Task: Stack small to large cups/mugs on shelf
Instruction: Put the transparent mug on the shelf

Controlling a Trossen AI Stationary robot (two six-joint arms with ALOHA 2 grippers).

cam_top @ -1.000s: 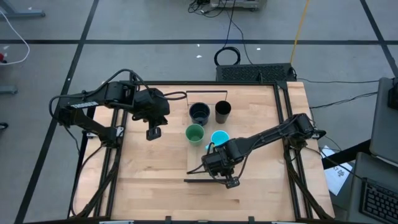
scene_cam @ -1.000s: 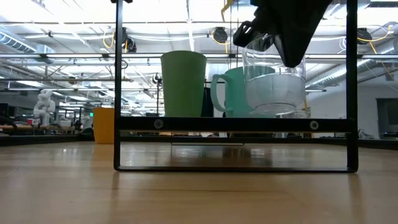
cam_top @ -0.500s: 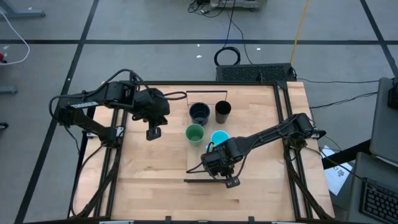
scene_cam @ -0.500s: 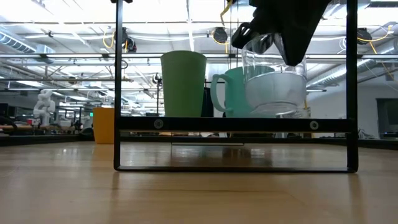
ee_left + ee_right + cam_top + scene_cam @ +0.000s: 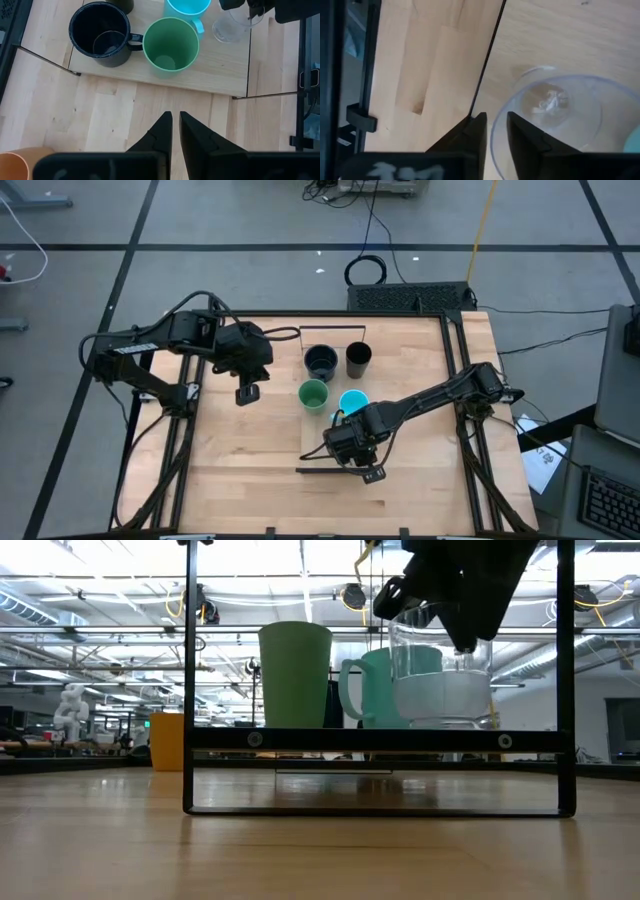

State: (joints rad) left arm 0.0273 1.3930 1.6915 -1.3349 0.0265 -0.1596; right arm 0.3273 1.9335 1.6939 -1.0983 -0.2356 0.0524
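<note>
I am setting the clear cup [image 5: 441,675] down on the shelf [image 5: 322,442], beside the blue mug [image 5: 352,401]. The right gripper [image 5: 495,132] is straddling its rim, fingers slightly apart; next I judge it needs lifting clear. The left gripper [image 5: 175,131], nearly pressed together, is waiting beside the shelf.

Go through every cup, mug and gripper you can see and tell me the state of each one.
clear cup: upright, right gripper at its rim
green cup: upright on shelf, empty
blue mug: upright on shelf
dark mug: upright on shelf, empty
black cup: upright on shelf
orange cup: on the table, off the shelf
left gripper: shut, empty
right gripper: at the clear cup
</note>
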